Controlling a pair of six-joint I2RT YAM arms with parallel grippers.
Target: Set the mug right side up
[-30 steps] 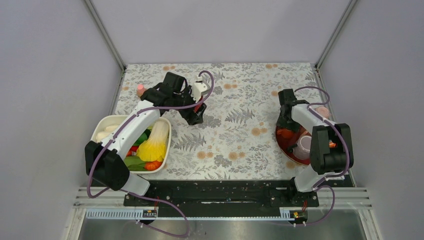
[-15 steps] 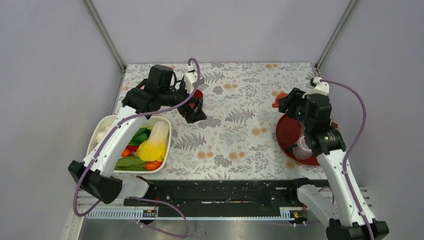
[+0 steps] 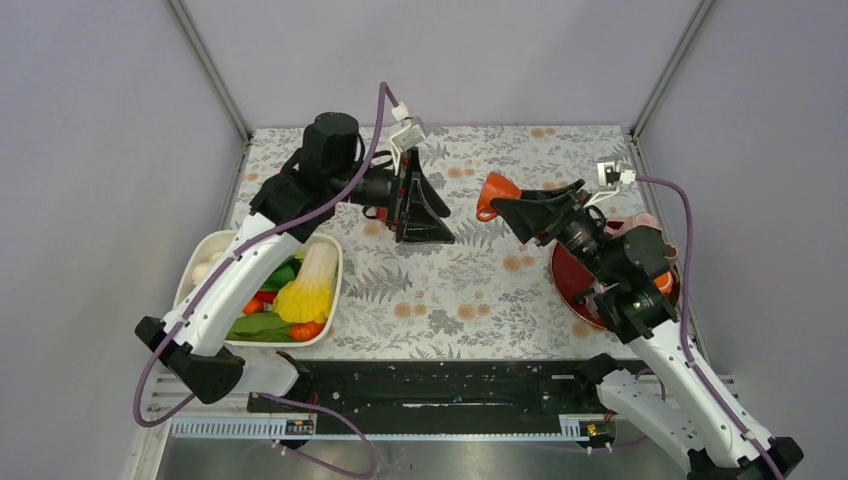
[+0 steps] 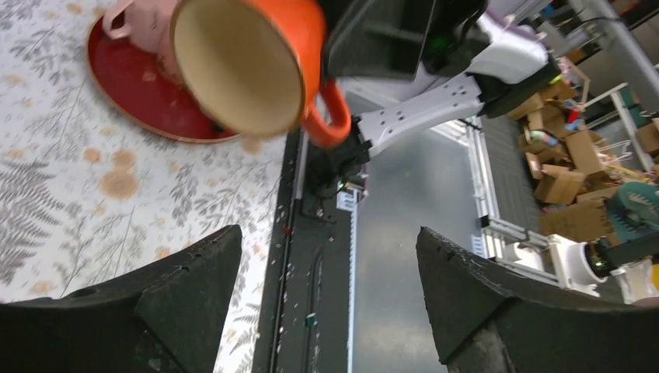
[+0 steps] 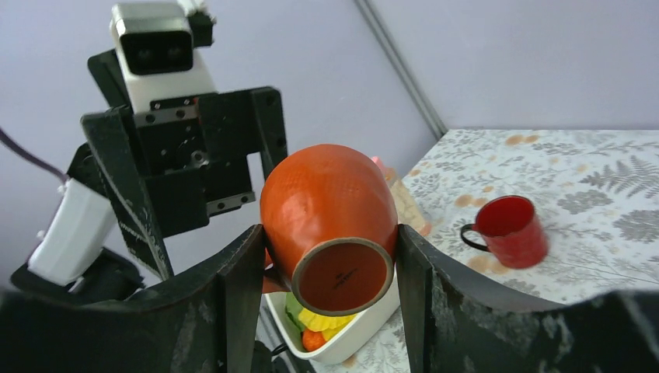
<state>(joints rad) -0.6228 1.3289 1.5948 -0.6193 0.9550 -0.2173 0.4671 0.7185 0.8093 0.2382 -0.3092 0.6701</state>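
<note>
My right gripper point(image 3: 507, 205) is shut on an orange mug point(image 3: 495, 192) and holds it in the air above the table's middle. The mug lies on its side, its base toward the right wrist camera point(image 5: 330, 210) and its cream-lined mouth toward the left arm point(image 4: 241, 62), handle low. The right fingers point(image 5: 241, 295) press on both sides of the mug's body. My left gripper point(image 3: 440, 215) is open and empty, raised and pointing right at the mug, a short gap away. In its own view the left gripper point(image 4: 328, 233) has its jaws wide apart below the mug.
A small red mug point(image 5: 509, 229) stands upright on the table at the back left. A white dish point(image 3: 200, 265) of vegetables sits at the left. A dark red plate point(image 3: 570, 285) with a pink cup point(image 3: 608, 292) lies at the right, under my right arm.
My right arm lifted the orange mug off the red plate, carried it left and up, and tipped it sideways. My left gripper rose from beside the red mug and turned toward the orange mug.
</note>
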